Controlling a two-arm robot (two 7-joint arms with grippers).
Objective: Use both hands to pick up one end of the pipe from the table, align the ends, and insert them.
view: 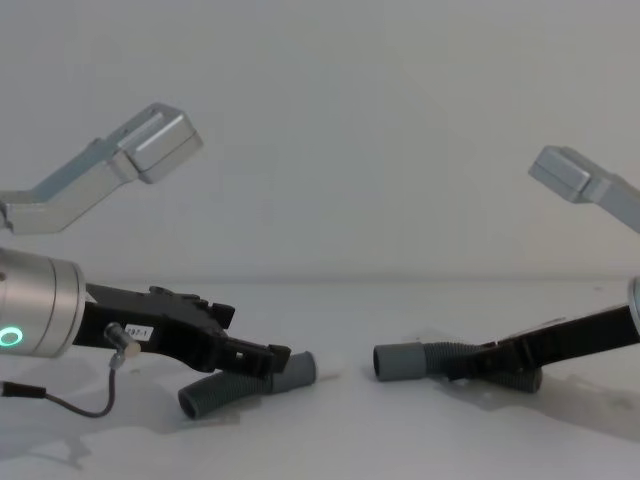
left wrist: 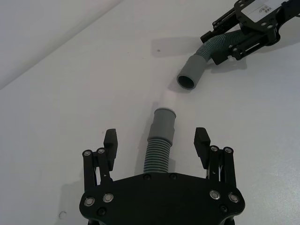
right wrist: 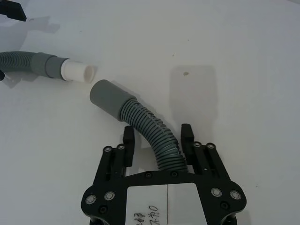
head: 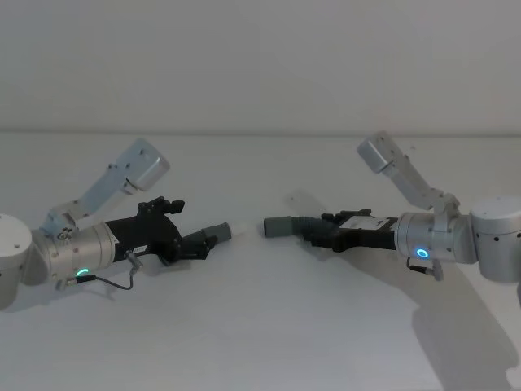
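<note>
I count two grippers, two hose pieces, two cuffs and one white tip.

My left gripper (left wrist: pixel 156 132) has its jaws spread wide. The left hose piece (left wrist: pixel 157 157) runs straight out between them along the gripper's own axis, with clear space to each finger. It is dark grey, ribbed and round. Its smooth grey left cuff (left wrist: pixel 164 123) lies just past the fingertips and is a little wider than the ribs. A short, plain white tip (right wrist: pixel 77 72) sticks out of this cuff and points away from the jaws toward my other gripper.

My right gripper (right wrist: pixel 157 128) also has its jaws apart, straddling the right hose piece (right wrist: pixel 152 131). The ribbed hose sits close against one finger and leaves a gap to the other. It leaves the jaws and bends in a curve. The smooth, tubular right cuff (right wrist: pixel 108 99) is well beyond the fingertips, with its open round mouth turned toward the white tip.

The tip and the mouth are near each other but apart, and their axes are at an angle. Both pieces sit low over the matte white table (head: pixel 260 326).
</note>
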